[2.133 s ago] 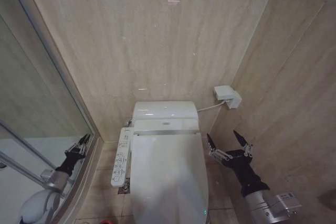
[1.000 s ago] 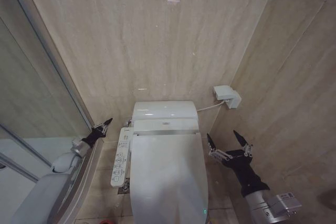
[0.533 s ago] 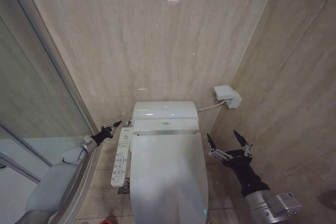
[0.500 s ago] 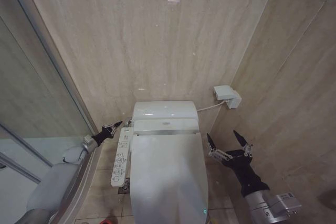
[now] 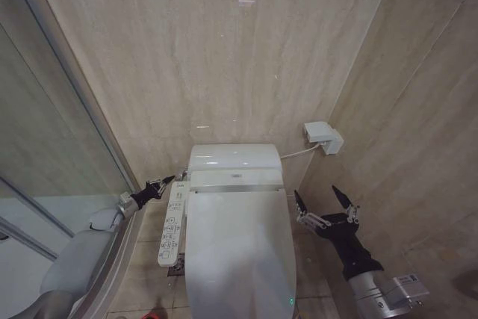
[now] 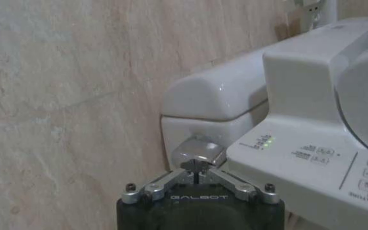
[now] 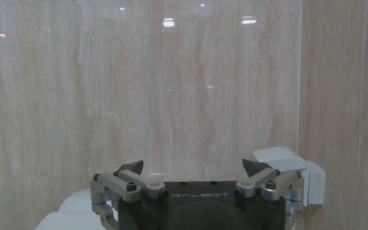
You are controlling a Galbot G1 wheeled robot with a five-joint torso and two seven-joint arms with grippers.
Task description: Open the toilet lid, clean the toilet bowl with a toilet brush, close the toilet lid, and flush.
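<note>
The left gripper (image 5: 166, 181) is reaching in at the left rear corner of the toilet, its fingers closed to a narrow point with nothing between them. In the left wrist view, the left gripper (image 6: 197, 173) is resting its tips at the chrome flush lever (image 6: 199, 152) on the side of the cistern (image 6: 216, 98); whether the tips are actually touching the lever cannot be determined. Just beside the tips, toward the toilet, the side control panel (image 5: 172, 223) is lying along the seat edge, with small green lights glowing at its rear end.

The toilet lid (image 5: 239, 248) is lying shut over the bowl, forward and to the right of the left gripper.

The right gripper (image 5: 323, 200) is hanging off the right side of the lid, apart from it, with its fingers spread wide and empty. In the right wrist view, the right gripper (image 7: 193, 168) is facing the tiled wall, with a white wall box (image 7: 289, 170) just beyond one finger. The same wall box (image 5: 323, 137) is sitting above and behind the right gripper, joined to the toilet by a white cable.
</note>
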